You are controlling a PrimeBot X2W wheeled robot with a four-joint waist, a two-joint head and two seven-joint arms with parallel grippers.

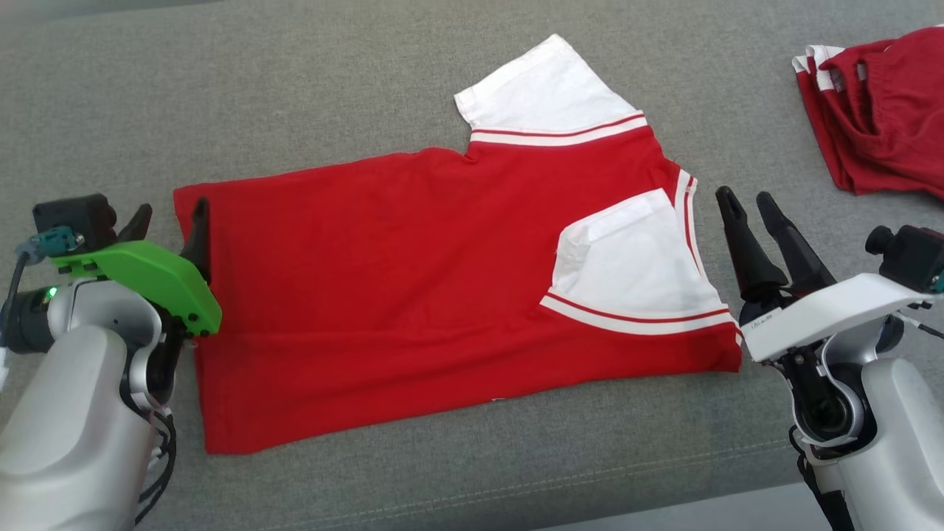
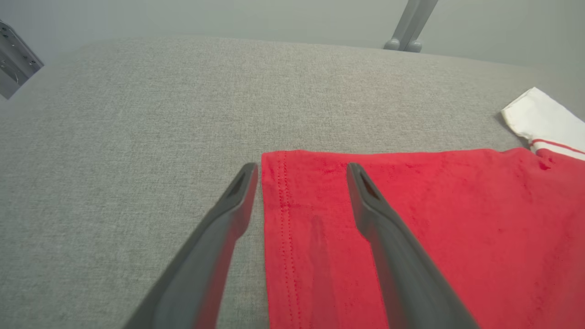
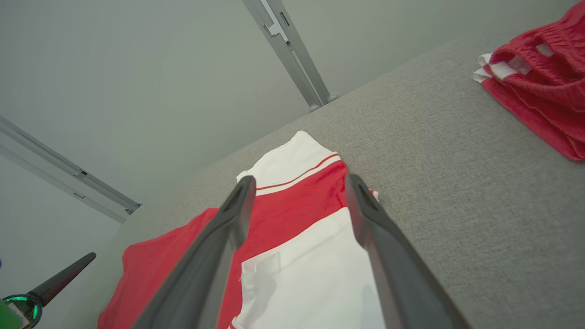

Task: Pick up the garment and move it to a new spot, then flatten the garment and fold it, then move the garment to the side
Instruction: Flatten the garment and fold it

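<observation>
Grey cushion w/ red garment laid flat at centre, near sleeve folded in.
L gripper was seen spread astride hem edge, R gripper spread beside collar end; edges were judged best pinched evenly, fabric kept taut.

grey upholstered surface, pale wall, slanting metal struts
</observation>
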